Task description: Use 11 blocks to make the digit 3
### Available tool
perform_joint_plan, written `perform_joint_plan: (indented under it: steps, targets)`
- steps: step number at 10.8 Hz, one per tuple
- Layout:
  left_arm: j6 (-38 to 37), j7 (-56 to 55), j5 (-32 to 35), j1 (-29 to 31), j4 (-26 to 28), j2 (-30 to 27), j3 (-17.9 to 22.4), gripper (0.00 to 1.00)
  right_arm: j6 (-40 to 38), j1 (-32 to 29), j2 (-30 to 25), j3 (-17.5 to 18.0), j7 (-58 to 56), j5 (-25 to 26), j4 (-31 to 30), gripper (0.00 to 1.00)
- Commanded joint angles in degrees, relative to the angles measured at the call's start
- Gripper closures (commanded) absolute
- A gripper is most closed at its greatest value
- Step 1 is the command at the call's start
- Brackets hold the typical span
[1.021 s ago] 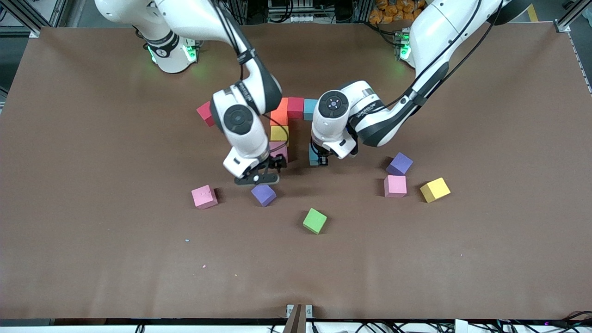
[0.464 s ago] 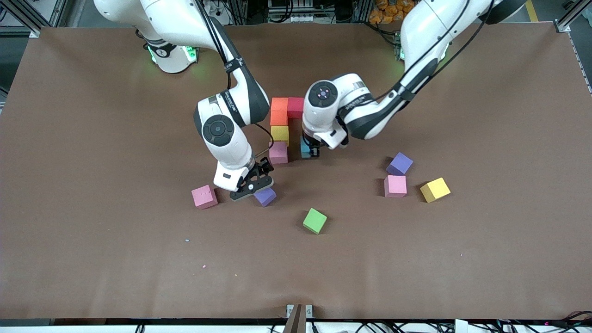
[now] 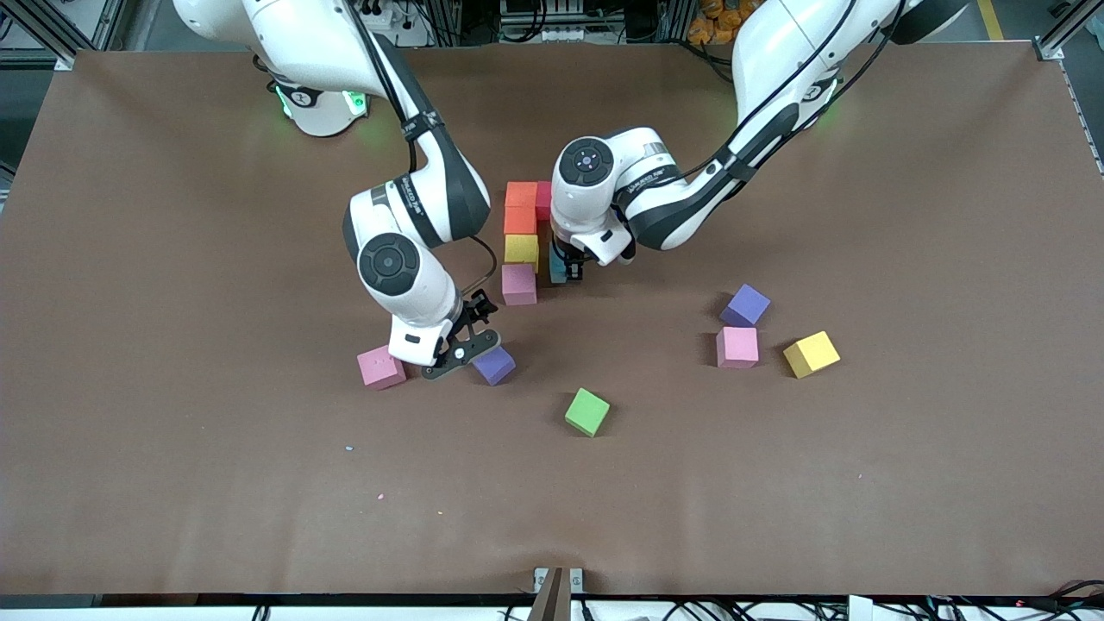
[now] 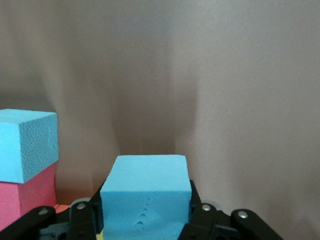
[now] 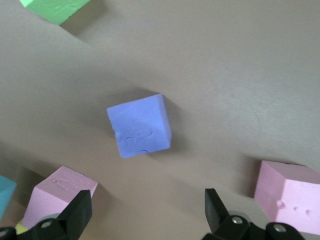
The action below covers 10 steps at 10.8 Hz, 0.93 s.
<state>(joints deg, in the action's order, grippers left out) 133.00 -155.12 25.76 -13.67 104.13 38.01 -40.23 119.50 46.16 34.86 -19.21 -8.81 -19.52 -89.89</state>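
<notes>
My left gripper (image 3: 566,269) is shut on a light blue block (image 4: 145,192), held low right beside the yellow block (image 3: 521,248) and pink block (image 3: 518,285) of a column. Above those in the column sit two orange blocks (image 3: 520,207) with a red block (image 3: 543,200) beside them. Another light blue block (image 4: 25,145) shows in the left wrist view next to the red one. My right gripper (image 3: 455,354) is open, high over the table between a loose pink block (image 3: 380,366) and a purple block (image 5: 139,125), nothing between its fingers.
A green cube (image 3: 587,411) lies nearer the camera than the purple block. Toward the left arm's end lie a purple block (image 3: 745,305), a pink block (image 3: 737,347) and a yellow block (image 3: 811,354). The brown table (image 3: 776,483) stretches wide around them.
My left gripper has carried the light blue block in toward the column. My right gripper has shifted from over the purple block to beside it, toward the loose pink block.
</notes>
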Motion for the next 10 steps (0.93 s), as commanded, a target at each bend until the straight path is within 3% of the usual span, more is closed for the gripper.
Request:
perform_joint_plan:
  steps: [1,6,10]
  targets:
    - [1.47,-1.24,-0.19,-1.36,0.11,0.48,0.67,1.00,-0.68,-4.13,2.13,3.30,-1.91,-2.27,3.83,0.00]
    - [2.43,-1.33,0.34,-2.42,0.28,1.27,1.20,1.00,-0.94,-8.54,7.49,4.53,-5.69,-2.19,12.97,0.00]
    - [3.75,-1.33,0.34,-3.20,0.63,2.07,1.29,1.00,-0.59,-8.37,9.17,4.53,-5.43,-2.19,14.66,0.00]
